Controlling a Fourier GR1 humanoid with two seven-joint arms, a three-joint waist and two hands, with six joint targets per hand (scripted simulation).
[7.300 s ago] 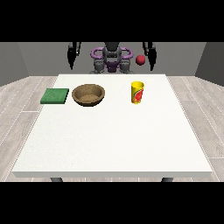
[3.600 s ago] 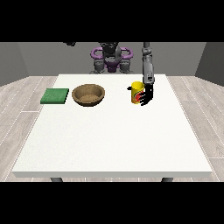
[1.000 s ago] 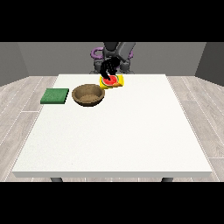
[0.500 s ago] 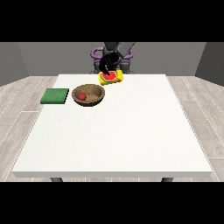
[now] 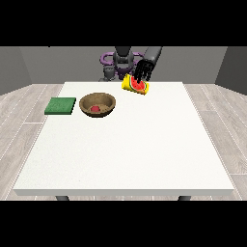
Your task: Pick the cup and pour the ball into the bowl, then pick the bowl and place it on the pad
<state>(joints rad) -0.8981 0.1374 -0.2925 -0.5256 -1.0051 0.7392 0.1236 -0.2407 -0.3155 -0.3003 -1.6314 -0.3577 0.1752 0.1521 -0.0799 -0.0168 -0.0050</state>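
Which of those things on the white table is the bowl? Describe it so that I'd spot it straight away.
Start at the big white table and look to its far left part. Beside the flat green pad, on its right, sits the bowl, round, brown and wooden-looking. It alone is a hollow dish, with a small red ball lying inside; the yellow cup is held tipped in a black hand further right.

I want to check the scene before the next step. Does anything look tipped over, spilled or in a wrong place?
Only the yellow cup is askew: it lies tilted in the robot hand above the table's far edge. Nothing is spilled: the red ball sits inside the wooden bowl, beside the green pad.
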